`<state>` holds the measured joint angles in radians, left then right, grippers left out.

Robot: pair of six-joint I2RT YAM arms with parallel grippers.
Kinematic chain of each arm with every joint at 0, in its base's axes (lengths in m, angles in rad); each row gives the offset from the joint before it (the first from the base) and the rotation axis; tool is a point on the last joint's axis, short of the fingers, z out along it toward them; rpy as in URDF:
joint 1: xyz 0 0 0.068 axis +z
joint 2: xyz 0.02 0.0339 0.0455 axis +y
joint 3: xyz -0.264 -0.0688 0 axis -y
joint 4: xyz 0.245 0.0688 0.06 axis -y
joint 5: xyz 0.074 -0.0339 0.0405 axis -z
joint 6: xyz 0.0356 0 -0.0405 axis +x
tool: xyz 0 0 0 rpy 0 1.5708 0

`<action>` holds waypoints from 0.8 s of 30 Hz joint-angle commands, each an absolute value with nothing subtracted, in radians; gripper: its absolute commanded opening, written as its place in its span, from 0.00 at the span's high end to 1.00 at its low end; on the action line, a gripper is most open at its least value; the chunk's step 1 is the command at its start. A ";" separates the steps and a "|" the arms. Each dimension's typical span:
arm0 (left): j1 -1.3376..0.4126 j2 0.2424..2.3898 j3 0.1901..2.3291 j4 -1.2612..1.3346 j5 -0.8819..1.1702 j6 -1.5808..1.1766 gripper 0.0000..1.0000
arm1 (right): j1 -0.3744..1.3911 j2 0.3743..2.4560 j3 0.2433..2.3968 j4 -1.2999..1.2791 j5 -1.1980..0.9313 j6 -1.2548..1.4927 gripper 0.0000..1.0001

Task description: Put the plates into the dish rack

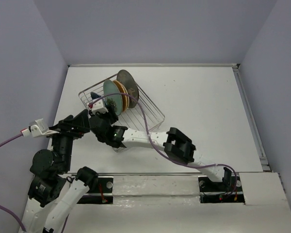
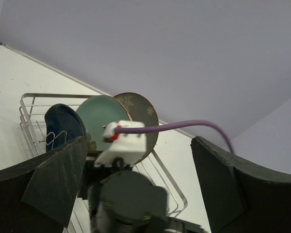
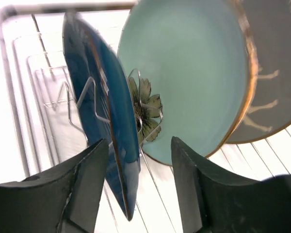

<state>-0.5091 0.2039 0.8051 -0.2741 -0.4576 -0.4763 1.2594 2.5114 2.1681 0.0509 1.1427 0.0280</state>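
Note:
The dish rack [image 1: 153,110] is a silver wire basket left of the table's middle. Several plates stand on edge in it: a grey one [image 1: 129,81], an orange one [image 1: 120,91] and a pale teal one [image 1: 111,98]. In the right wrist view the dark blue plate [image 3: 104,111] stands upright in the tines beside the teal floral plate [image 3: 189,77] and the grey plate [image 3: 274,92]. My right gripper [image 3: 138,184] is open around the blue plate's lower edge, with a gap on its right side. My left gripper [image 2: 136,179] is open and empty, just left of the rack.
My right arm [image 1: 179,145] stretches across the near table to the rack [image 2: 29,104], and its wrist camera [image 2: 123,145] sits right in front of my left gripper [image 1: 84,120]. A purple cable [image 1: 148,131] loops over the rack's near side. Walls close the table's far and side edges.

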 commanded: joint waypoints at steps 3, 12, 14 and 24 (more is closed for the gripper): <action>-0.514 0.238 0.799 -0.233 -0.489 -0.459 0.01 | 1.269 2.192 2.008 0.074 0.958 0.215 0.28; -0.514 0.267 0.753 -0.224 -0.474 -0.448 0.01 | 1.226 1.762 1.512 0.120 0.595 0.232 0.03; -0.514 0.273 0.732 -0.227 -0.453 -0.439 0.01 | 1.215 1.663 1.400 0.153 0.537 0.207 0.02; -0.506 0.328 0.695 -0.189 -0.367 -0.357 0.01 | 1.177 0.940 0.772 0.192 0.644 0.259 0.00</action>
